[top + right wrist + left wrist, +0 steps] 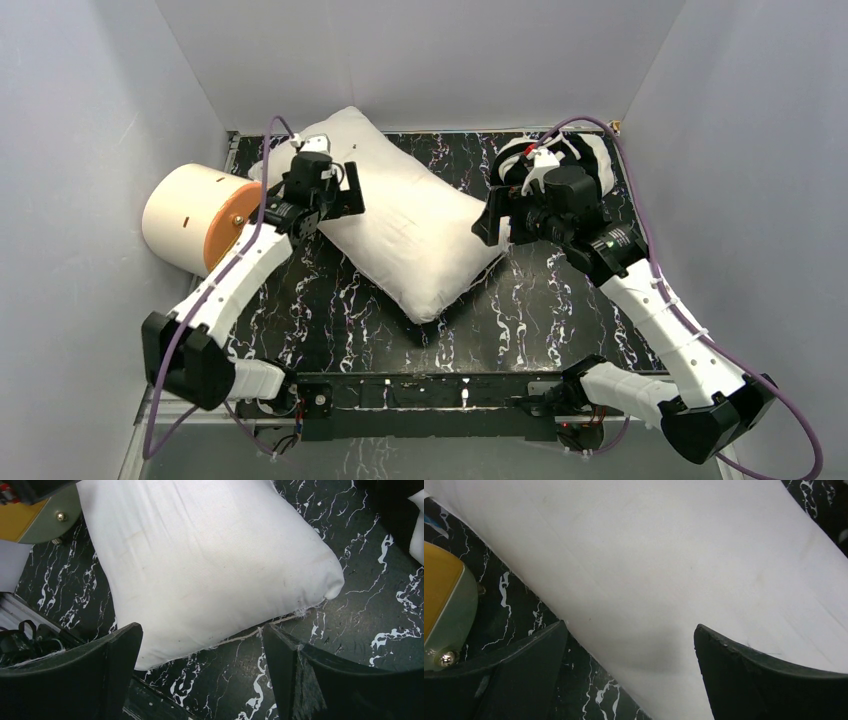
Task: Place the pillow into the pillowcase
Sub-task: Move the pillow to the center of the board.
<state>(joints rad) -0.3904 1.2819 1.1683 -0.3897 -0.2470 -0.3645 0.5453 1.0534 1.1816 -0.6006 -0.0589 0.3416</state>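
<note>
The white pillow (400,225) lies slantwise on the black marbled table (560,300). My left gripper (343,198) hovers open over the pillow's left long edge, and the white fabric (664,565) fills the space between its fingers (630,630). My right gripper (493,220) stands open at the pillow's right corner, its fingers (201,630) straddling the frayed seam of the pillow (200,565). The striped pillowcase (600,152) lies bunched at the back right, mostly hidden behind the right arm. Neither gripper holds anything.
A cream cylinder with an orange face (195,220) lies against the left wall, close to the left arm; it also shows as the orange face (441,585) and the cylinder's rim (35,517). Grey walls close in the table on three sides.
</note>
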